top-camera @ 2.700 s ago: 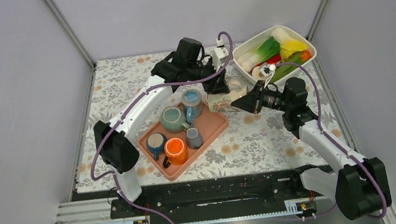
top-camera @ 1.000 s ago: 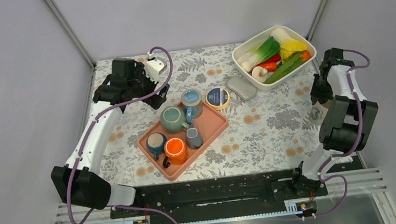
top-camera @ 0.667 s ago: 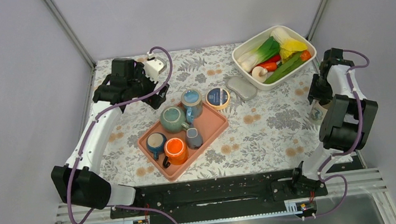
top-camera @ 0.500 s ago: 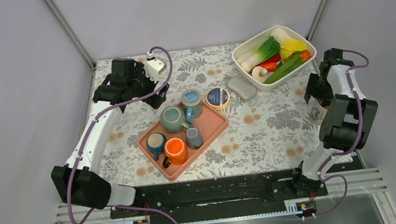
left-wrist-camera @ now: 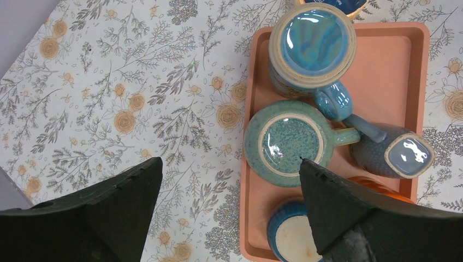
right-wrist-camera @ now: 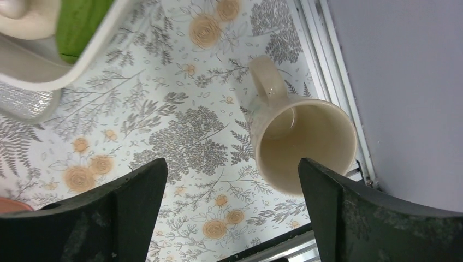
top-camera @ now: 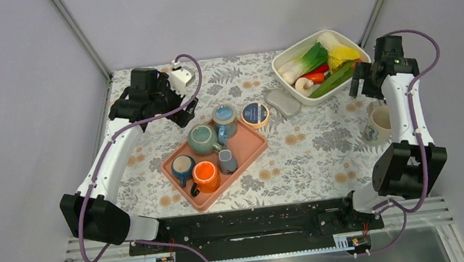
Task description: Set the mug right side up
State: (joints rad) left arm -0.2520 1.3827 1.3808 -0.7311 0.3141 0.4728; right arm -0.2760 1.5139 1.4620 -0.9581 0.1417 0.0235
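At the table's [top-camera: 299, 163] right edge, tucked up against the side rail, the mug [top-camera: 379, 124] is standing upright. Its base is on the flowery cloth and its mouth faces straight up, so the long axis runs vertical. From the right wrist camera you look right down into the cream inside, and I can't see anything in it. The handle sticks out toward the back of the table, roughly along the wall. The right gripper [right-wrist-camera: 229, 164] hangs above it with the jaws spread wide and nothing between them, not touching the mug, which sits closer to one finger than the other. The bin [top-camera: 302, 48] of veg is near, farther back on the table. Over on the other side the left gripper [left-wrist-camera: 229, 164] is spread wide too and holds nothing. It hovers by the tray's [left-wrist-camera: 393, 65] edge, with the teal cup [left-wrist-camera: 289, 143] partly under the gap. The tray holds five cups, well apart from the mug.
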